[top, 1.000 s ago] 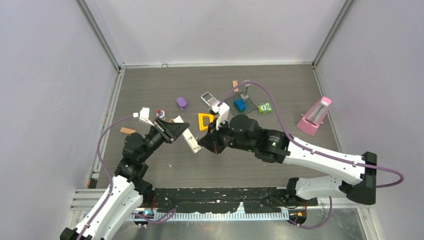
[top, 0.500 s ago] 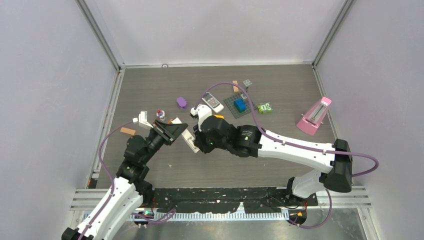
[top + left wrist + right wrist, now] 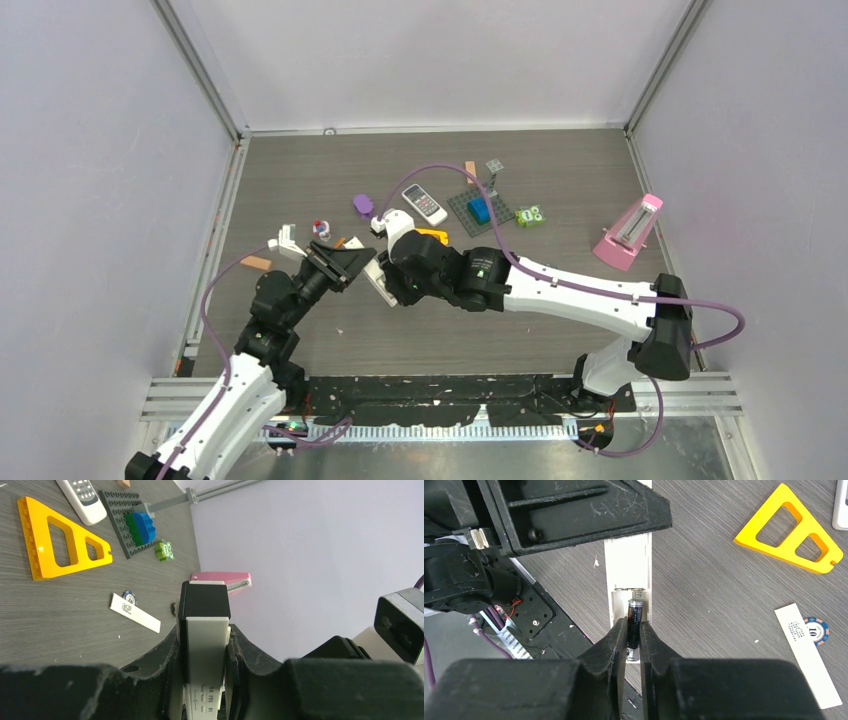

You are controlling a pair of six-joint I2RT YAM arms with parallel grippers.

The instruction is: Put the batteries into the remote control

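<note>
Over the last 1 second the right arm has reached further left across the worktop (image 3: 300, 180), so its wrist now lies over most of the yellow triangle (image 3: 789, 530), while the left arm has barely shifted. The left gripper (image 3: 345, 265) is clamped on the sides of the white remote control (image 3: 628, 565), which juts out from between its 2 fingers with its open back toward the right wrist camera. In the top view the remote's long axis runs diagonally, from the left gripper toward the near right. The right gripper (image 3: 634, 636) is pinched shut on 1 dark battery (image 3: 634, 622), held at its lower half. The battery lies lengthwise along the remote, over the open compartment at the handset's free end. Its silvery capped end points toward the left gripper and sits just short of the metal contacts at the compartment's inner end. Whether it is already seated in the slot cannot be told. The 2 grippers meet nearly nose to nose, the left forearm rising from its base and the right forearm stretched low across the worktop. A white strip (image 3: 806, 652) and a small chip marked 10 (image 3: 817, 629) lie touching beside the triangle.
</note>
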